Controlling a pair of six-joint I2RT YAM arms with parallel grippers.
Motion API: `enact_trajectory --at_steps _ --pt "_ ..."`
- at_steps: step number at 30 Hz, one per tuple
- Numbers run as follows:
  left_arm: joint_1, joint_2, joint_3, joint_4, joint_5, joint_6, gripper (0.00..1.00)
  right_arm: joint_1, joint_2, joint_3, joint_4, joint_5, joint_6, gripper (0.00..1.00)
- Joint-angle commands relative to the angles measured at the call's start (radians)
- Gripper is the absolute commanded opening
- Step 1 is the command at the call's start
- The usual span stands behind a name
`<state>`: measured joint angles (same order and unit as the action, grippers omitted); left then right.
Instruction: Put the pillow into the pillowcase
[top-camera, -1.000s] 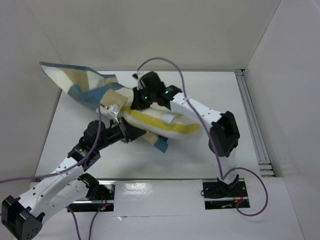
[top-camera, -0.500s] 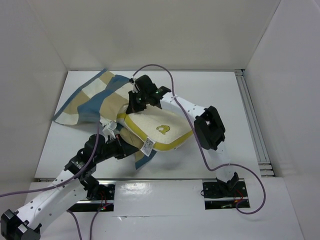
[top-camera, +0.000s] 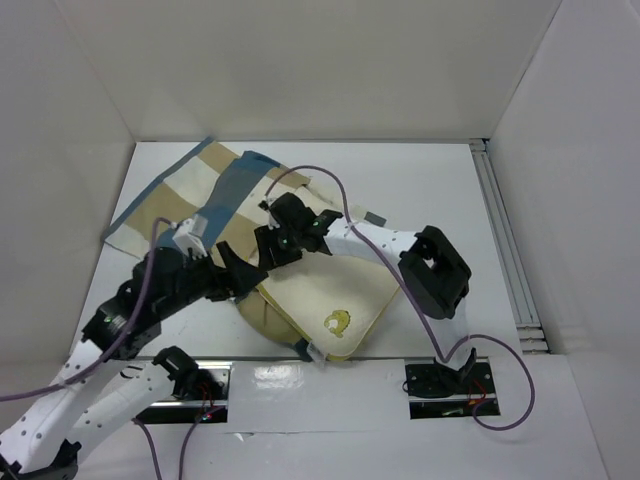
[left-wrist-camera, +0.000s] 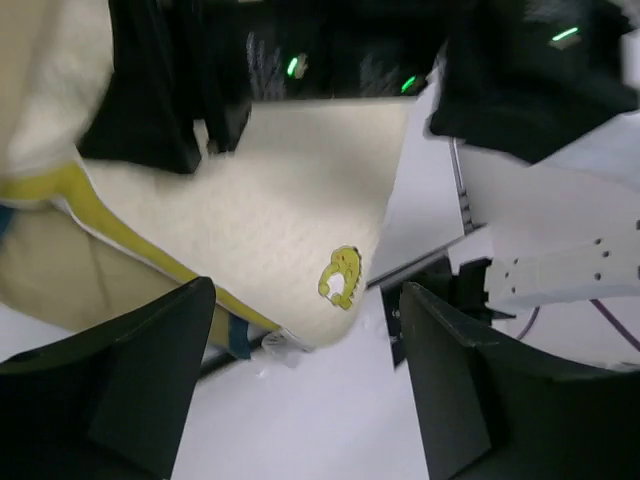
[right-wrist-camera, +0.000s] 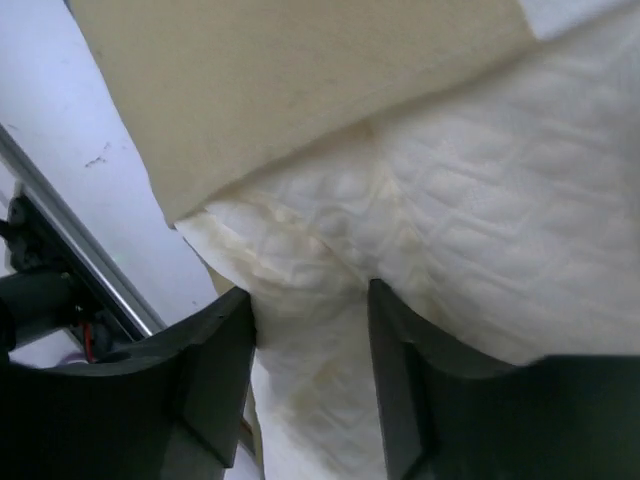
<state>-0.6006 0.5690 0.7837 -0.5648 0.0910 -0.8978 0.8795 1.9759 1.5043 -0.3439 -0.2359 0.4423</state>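
Observation:
The cream pillow (top-camera: 320, 295) lies flat near the table's front, its yellow emblem (top-camera: 337, 322) facing up. The checked pillowcase (top-camera: 185, 200) spreads at the back left. A tan edge of the pillowcase (right-wrist-camera: 300, 90) lies over the pillow's (right-wrist-camera: 480, 200) far end, and some tan and blue cloth shows under the pillow's left side. My left gripper (top-camera: 238, 272) sits at the pillow's left end, open wide (left-wrist-camera: 300, 390), with the pillow and bare table in view between its fingers. My right gripper (top-camera: 272, 247) stands over the pillow's far end, open (right-wrist-camera: 310, 380), with quilted pillow cloth lying between its fingers.
White walls close in the table at the back and both sides. A metal rail (top-camera: 505, 240) runs along the right edge. A purple cable (top-camera: 330, 185) loops over the right arm. The arm bases (top-camera: 445, 385) stand at the front edge.
Both grippers have opened and let go. The pillow has come down from the air and now lies nearer the front. The pillowcase has settled at the back left. The left arm pulled back left.

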Motion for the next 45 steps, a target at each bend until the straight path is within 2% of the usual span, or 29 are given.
enact_trajectory --at_steps 1,3,5,6,9,11,13,16,18,23,32,37,40,45 --pt "-0.002 0.011 0.152 -0.208 -0.201 0.089 0.90 -0.033 -0.109 -0.015 -0.069 0.113 -0.042 0.73" --pt "-0.002 0.116 0.225 -0.228 -0.290 0.132 0.87 -0.033 -0.223 -0.070 -0.095 0.189 -0.042 0.80" --pt "-0.002 0.217 0.262 -0.250 -0.342 0.164 0.81 -0.062 -0.305 -0.120 -0.127 0.236 -0.013 0.80" --pt "-0.002 0.332 0.297 -0.263 -0.358 0.177 0.81 -0.079 -0.348 -0.151 -0.139 0.257 0.005 0.80" --pt "-0.011 0.492 0.354 -0.277 -0.439 0.186 0.81 -0.174 -0.571 -0.350 -0.167 0.342 0.113 0.83" --pt "-0.027 0.626 0.382 -0.277 -0.499 0.186 0.83 -0.273 -0.658 -0.433 -0.202 0.355 0.159 0.84" --pt "-0.038 0.749 0.443 -0.277 -0.574 0.197 0.86 -0.373 -0.782 -0.545 -0.202 0.342 0.206 0.91" --pt "-0.062 0.848 0.506 -0.277 -0.674 0.197 0.86 -0.497 -0.889 -0.651 -0.225 0.284 0.242 0.92" --pt "-0.062 0.933 0.532 -0.287 -0.752 0.206 0.87 -0.551 -0.916 -0.694 -0.234 0.239 0.256 0.94" --pt "-0.071 1.069 0.604 -0.317 -0.826 0.197 0.87 -0.665 -0.959 -0.820 -0.204 0.095 0.286 0.96" --pt "-0.071 1.226 0.658 -0.337 -0.870 0.211 0.87 -0.692 -0.993 -0.898 -0.173 0.040 0.308 1.00" --pt "-0.071 1.293 0.712 -0.403 -0.935 0.174 0.78 -0.692 -0.993 -0.908 -0.173 0.040 0.308 1.00" --pt "-0.071 1.316 0.735 -0.441 -0.958 0.145 0.70 -0.702 -1.002 -0.908 -0.182 0.040 0.297 1.00" --pt "-0.051 1.316 0.758 -0.451 -0.967 0.134 0.63 -0.711 -1.013 -0.926 -0.182 0.020 0.297 1.00"
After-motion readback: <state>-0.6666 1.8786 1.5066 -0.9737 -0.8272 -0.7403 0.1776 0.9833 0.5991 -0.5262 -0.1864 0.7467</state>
